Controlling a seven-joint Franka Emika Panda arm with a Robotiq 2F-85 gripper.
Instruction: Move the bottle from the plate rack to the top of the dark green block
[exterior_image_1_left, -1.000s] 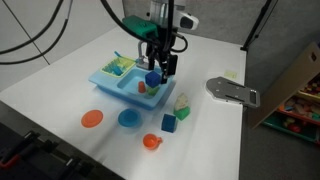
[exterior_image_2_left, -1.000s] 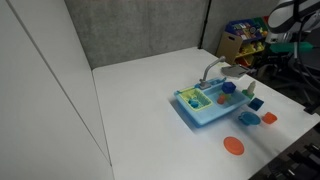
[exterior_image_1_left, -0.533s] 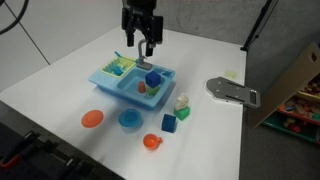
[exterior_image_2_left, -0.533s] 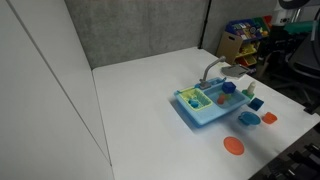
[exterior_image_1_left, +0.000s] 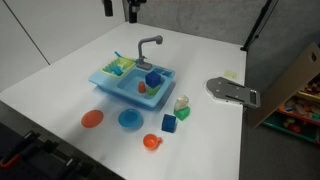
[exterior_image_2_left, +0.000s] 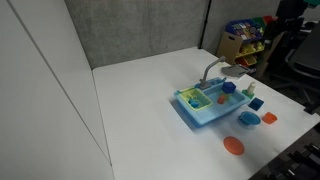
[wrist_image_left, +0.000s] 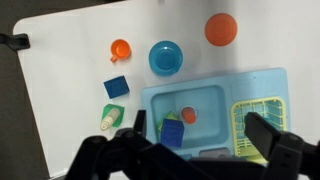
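The tiny whitish bottle (exterior_image_1_left: 181, 101) stands on the dark green block (exterior_image_1_left: 183, 113), on the table right of the light blue sink (exterior_image_1_left: 108, 82). In the wrist view the bottle (wrist_image_left: 107, 123) and green block (wrist_image_left: 114, 112) show at the left. The yellow-green plate rack (exterior_image_1_left: 120, 66) sits in one sink basin and holds no bottle; it also shows in the wrist view (wrist_image_left: 262, 120). My gripper (exterior_image_1_left: 120, 7) is high above the sink at the top edge of the exterior view. In the wrist view the gripper (wrist_image_left: 195, 128) is open and empty.
A blue cube (exterior_image_1_left: 152, 79) and a small orange piece (exterior_image_1_left: 141, 88) lie in the other basin. Another blue cube (exterior_image_1_left: 169, 124), a blue bowl (exterior_image_1_left: 129, 119), an orange plate (exterior_image_1_left: 92, 119) and an orange cup (exterior_image_1_left: 151, 142) lie in front. A grey metal part (exterior_image_1_left: 232, 91) lies at the right.
My gripper has risen from well above the sink to the top of the view, moving back and away, open and empty. The bottle stays on the green block.
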